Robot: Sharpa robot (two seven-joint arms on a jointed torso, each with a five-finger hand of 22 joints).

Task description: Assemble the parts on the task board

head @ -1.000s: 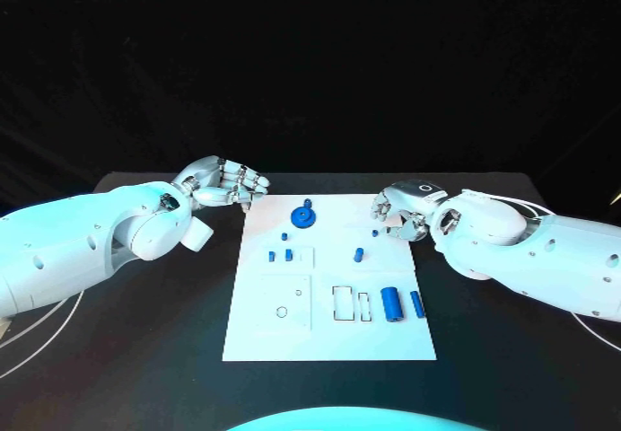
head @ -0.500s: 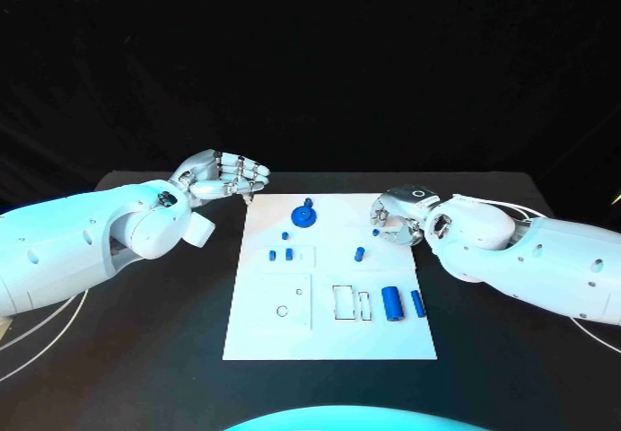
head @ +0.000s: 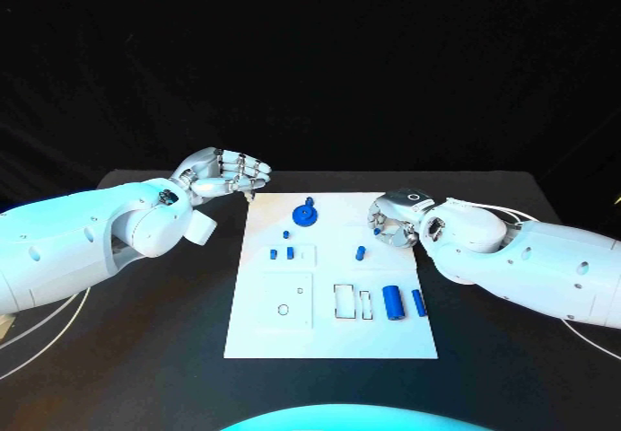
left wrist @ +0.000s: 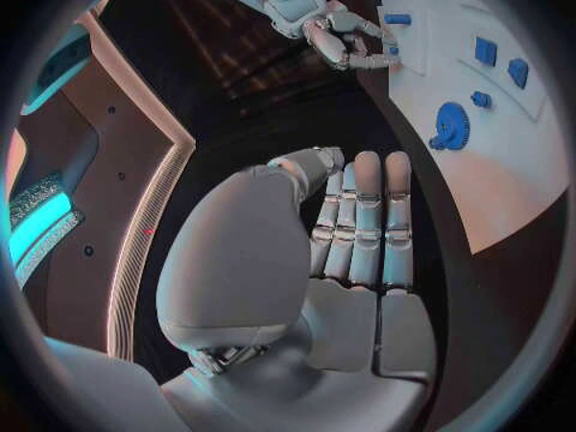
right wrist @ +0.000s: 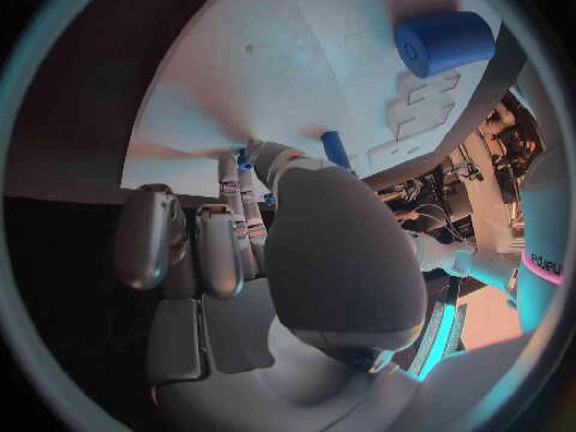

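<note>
The white task board (head: 330,332) lies in the middle of the black table. On it are a blue gear-like disc (head: 304,215), several small blue pegs (head: 281,255) and two blue cylinders (head: 392,303) near its right edge. My left hand (head: 228,174) hovers off the board's far left corner with its fingers curled in and nothing in them; the left wrist view shows its fingers (left wrist: 365,223) close together. My right hand (head: 397,216) is over the board's right edge beside a standing peg (head: 377,233). Its thumb (right wrist: 326,250) and fingers are open around a small blue part (right wrist: 245,158), which is mostly hidden.
Black table (head: 143,341) surrounds the board on both sides and at the front. White cables (head: 52,328) lie beside each arm. Rectangular slots (head: 343,302) and a round hole (head: 283,311) are cut in the board's near half.
My right arm has crept a little inward over the board's right edge. My left hand has lifted slightly towards the far side. The parts on the board have not moved.
</note>
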